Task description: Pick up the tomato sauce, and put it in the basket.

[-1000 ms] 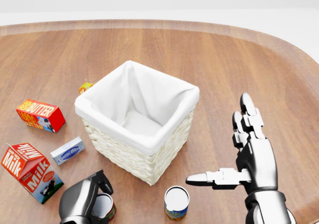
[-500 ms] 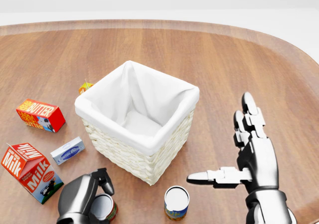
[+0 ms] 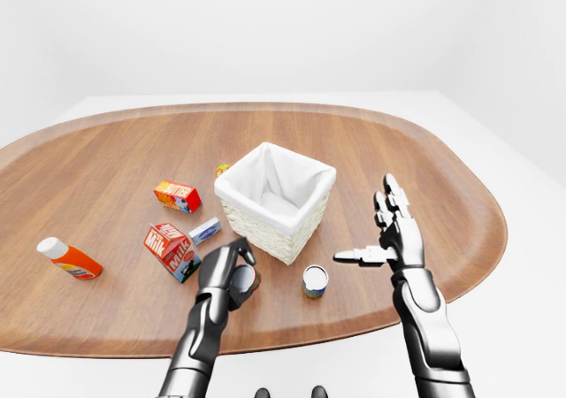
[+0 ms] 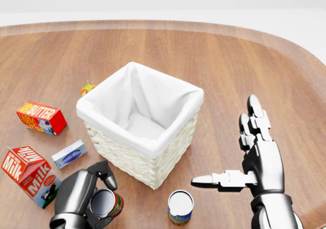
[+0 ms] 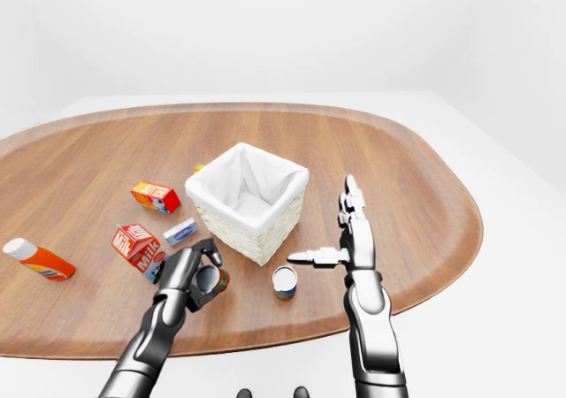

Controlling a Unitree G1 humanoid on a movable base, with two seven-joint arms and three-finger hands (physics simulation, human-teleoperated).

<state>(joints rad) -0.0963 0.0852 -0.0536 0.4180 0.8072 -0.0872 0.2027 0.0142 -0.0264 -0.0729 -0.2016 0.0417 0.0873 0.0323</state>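
Left-eye view: an oval wooden table [image 3: 424, 150] carries every object. Near its middle stands the wicker basket [image 4: 138, 130], white-lined and showing nothing inside. To the basket's left in the head view lie a milk carton [image 4: 29, 175], a butter box [image 4: 42, 117] and a small blue-and-white packet [image 4: 69, 154]; an orange-and-white bottle [image 3: 69, 258] lies well apart near the table's left edge.

At the bottom of the head view, just below the basket's near corner, the left hand [image 4: 84, 198] has its fingers curled round a red-labelled can, taken here to be the tomato sauce [image 4: 106, 204]. The can is tilted, its pale end showing between the fingers. Whether it has left the table cannot be told.

A second can [image 4: 180, 207], with a blue and yellow label, stands upright to the right, apart from both hands. The right hand [image 4: 249, 160] is spread open above the table, holding nothing.

Risks, as judged: the can sits skewed in a three-finger grasp, so a lift could let it roll out of the fingers. The basket wall stands just beside the hand; a low carry would strike the rim or push the basket aside.
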